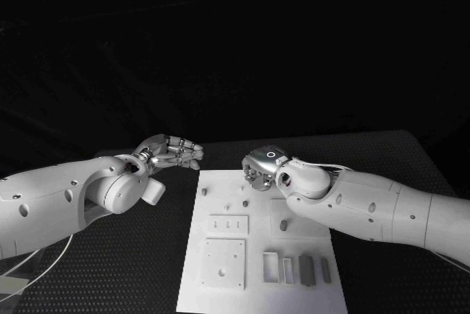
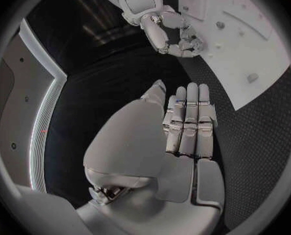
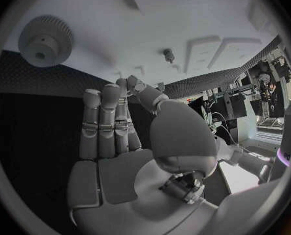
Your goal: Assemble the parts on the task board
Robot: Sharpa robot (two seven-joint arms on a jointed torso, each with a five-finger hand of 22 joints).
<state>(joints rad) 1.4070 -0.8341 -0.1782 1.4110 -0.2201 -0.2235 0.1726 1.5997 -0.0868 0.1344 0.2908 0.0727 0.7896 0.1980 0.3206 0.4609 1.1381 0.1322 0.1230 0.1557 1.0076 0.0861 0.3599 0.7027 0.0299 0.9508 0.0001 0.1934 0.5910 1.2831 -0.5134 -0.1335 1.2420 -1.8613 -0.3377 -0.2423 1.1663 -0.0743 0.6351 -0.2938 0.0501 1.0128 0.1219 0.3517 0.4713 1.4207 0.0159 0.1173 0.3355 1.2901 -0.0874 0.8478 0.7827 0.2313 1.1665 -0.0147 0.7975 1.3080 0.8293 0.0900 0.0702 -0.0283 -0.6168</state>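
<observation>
The white task board [image 1: 257, 297] lies on the table in front of me, with its far end under my right hand [image 1: 263, 167]. That hand is down at the board with fingers curled toward the thumb and nothing visible in them. From its wrist, the fingers [image 3: 106, 122] lie side by side near a pale gear [image 3: 46, 40] and a small peg [image 3: 168, 54] on the board [image 3: 119, 21]. My left hand [image 1: 172, 153] hangs just off the board's far left corner, fingers [image 2: 187, 120] close together and empty. Two grey bars [image 1: 306, 270] lie near the board's front right.
The board carries a raised square plate [image 1: 224, 262], a smaller slotted plate [image 1: 228, 224], two narrow pockets [image 1: 270, 268] and small pegs [image 1: 228, 206]. Dark textured table mat [image 1: 117, 273] surrounds the board. My right hand [image 2: 174, 36] appears over the board [image 2: 249, 31] in the left wrist view.
</observation>
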